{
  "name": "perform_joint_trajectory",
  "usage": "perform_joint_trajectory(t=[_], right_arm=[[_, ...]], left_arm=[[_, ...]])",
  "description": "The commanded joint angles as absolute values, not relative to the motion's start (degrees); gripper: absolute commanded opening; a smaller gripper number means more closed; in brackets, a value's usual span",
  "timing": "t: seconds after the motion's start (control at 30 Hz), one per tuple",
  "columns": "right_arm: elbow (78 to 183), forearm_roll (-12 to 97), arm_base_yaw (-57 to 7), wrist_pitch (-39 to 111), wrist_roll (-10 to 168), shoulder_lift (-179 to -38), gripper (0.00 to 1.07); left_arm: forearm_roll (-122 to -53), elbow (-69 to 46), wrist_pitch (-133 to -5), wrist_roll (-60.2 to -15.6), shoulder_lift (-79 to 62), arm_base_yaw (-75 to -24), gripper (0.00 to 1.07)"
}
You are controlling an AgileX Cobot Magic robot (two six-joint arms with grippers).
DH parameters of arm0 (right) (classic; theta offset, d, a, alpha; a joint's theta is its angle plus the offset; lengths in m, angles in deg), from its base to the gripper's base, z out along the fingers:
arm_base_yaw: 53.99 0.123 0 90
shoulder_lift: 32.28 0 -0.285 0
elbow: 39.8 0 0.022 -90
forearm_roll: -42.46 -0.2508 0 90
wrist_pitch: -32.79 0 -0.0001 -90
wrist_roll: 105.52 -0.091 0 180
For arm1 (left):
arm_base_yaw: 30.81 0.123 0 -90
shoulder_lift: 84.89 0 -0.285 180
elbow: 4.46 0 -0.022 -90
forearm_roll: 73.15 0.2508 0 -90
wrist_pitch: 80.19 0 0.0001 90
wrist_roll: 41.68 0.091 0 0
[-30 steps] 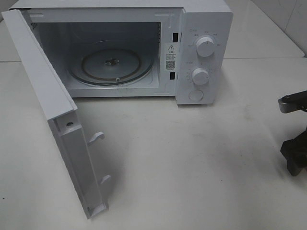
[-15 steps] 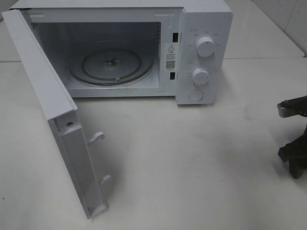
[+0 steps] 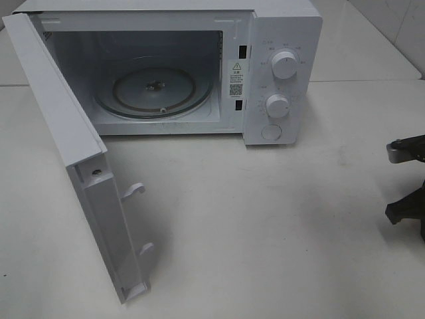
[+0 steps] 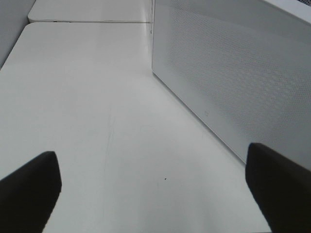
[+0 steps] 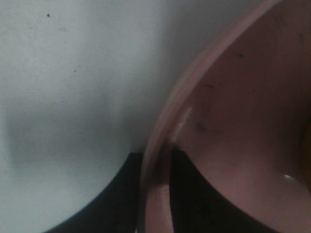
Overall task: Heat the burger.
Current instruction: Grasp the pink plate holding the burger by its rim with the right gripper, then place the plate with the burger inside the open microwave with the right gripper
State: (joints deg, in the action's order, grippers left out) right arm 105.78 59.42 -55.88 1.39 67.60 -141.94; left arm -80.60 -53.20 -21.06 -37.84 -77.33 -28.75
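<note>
Only a sliver of the burger is in view, on the plate at the right edge of the right wrist view. In the right wrist view my right gripper [image 5: 156,194] has its dark fingers [image 5: 109,199] on either side of the rim of a flat pink plate [image 5: 243,121], shut on that rim. Only part of the right arm [image 3: 406,211] shows in the exterior view, at the right edge. My left gripper [image 4: 154,187] is open above the bare table, with nothing between its fingers [image 4: 29,189]. It hangs beside the dotted white face of the microwave door [image 4: 233,73].
The white microwave [image 3: 285,40] stands at the back of the white table [image 3: 265,226]. Its door [image 3: 60,126] is swung wide open toward the front left. The glass turntable [image 3: 153,90] inside is bare. Two knobs [image 3: 284,64] sit on its right panel.
The right arm's black part has slid further toward the right edge of the exterior view and a little lower. The microwave and its door have not moved.
</note>
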Motion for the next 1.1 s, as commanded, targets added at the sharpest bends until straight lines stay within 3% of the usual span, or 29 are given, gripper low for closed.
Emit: perform_joint_trajectory(t=[0.03, 0.63, 1.1], right_arm=[[106.47, 59.14, -54.33, -0.9, 65.37, -142.11, 0.0], [107.73, 75.41, -42.47, -10.69, 47.21, -142.11, 0.0], [107.67, 78.9, -36.23, -16.25, 45.37, -136.84, 0.0]], left_arm=[[-80.88, -53.26, -21.34, -38.07, -78.76, -28.8, 0.98], [-80.88, -53.26, -21.34, -38.07, -78.76, -28.8, 0.98], [-80.88, -53.26, -21.34, -38.07, -78.76, -28.8, 0.98]])
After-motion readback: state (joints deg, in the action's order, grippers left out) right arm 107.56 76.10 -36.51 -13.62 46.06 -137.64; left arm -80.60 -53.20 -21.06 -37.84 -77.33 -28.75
